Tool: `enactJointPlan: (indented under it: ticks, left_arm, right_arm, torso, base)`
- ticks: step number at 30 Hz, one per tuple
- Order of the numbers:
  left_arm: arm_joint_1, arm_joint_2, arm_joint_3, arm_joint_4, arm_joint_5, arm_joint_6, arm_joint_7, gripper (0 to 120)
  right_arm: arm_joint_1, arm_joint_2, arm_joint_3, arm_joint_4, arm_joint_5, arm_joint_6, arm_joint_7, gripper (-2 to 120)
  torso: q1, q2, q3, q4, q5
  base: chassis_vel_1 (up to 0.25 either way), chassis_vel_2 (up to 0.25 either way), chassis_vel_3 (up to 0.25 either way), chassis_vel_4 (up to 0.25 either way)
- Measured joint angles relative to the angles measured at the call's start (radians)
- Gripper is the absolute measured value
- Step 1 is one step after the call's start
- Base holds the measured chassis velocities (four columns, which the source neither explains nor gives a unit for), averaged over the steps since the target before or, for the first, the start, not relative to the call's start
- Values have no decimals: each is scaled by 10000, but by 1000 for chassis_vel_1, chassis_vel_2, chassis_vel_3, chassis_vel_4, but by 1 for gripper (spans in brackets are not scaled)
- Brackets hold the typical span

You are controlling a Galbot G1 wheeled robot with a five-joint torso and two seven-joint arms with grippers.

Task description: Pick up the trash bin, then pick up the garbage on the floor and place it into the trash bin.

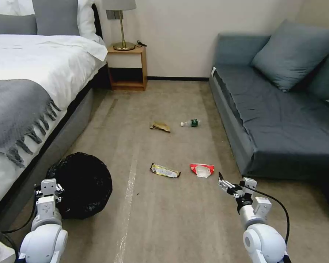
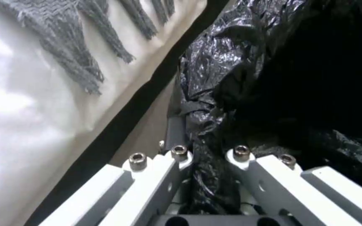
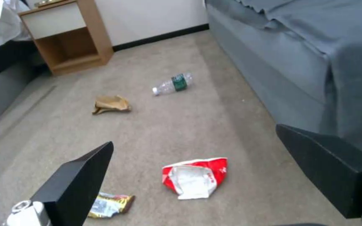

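Beside the bed point(image 1: 22, 84), our left gripper point(image 2: 208, 163) clenched on the trash bin point(image 1: 82, 184) liner, our right gripper point(image 3: 193, 175) spread wide just short of the red-and-white packet point(image 1: 201, 170).

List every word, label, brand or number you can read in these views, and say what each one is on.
No text can be read in any view.
Bottle: green label, print too small to read.
Red-and-white packet: red marks on the white panel, too blurred to read.
Yellow-silver wrapper: print too small and blurred.
Brown paper bag: no print visible.
Trash bin: plain black liner, no markings.
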Motion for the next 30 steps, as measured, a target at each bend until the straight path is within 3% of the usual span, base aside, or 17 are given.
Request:
enactJointPlan:
  ticks: [30]
  left_arm:
    - [-125,-46,134,175,289,-247,166,3]
  right_arm:
    - [88,-16,-24,-216,-175,82,-118,100]
  torso:
    - [0,2,0,-1,0]
  base:
    - [-78,77,78,-73]
